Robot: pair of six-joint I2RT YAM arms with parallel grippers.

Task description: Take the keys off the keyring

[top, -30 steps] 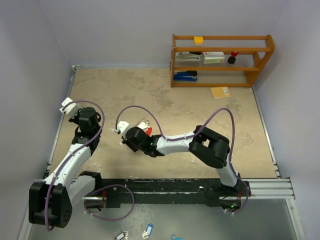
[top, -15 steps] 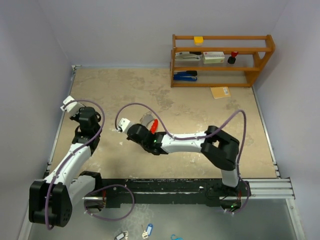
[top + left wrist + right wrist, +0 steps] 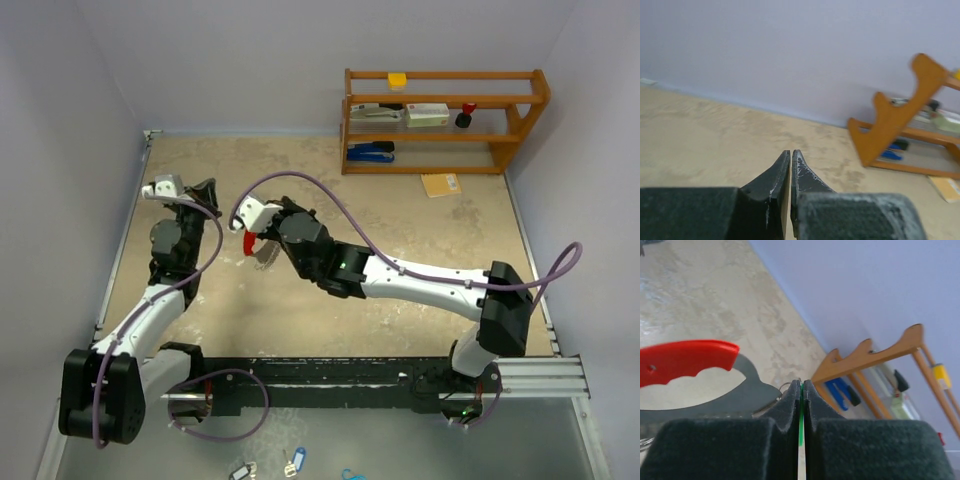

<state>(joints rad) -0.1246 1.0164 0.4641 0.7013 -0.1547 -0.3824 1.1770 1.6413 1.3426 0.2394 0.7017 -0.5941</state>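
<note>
— Right hand?
— Pressed tight on the keys, seen only as a thin green edge between the fingers.
— And the keyring?
— Up above the counter, right against the fingers, on the side of the hand away from the wooden shelf. Crosswise to the fingers in the wrist view: long axis side to side, rounded red end toward the fingertips, with a grey metal part curving underneath. Chain dangling just beside the red piece, on its shelf side.
— Versus half a second ago?
— Then on the shelf side of the hand, red tip angled toward the shelf. Now swung across to the far side, with the arm drawn out much straighter.
— Left hand?
— Closed to a hairline slit, gripping nothing. Shifted toward the shelf since then, with the shelf now off to the right in its wrist view.
</note>
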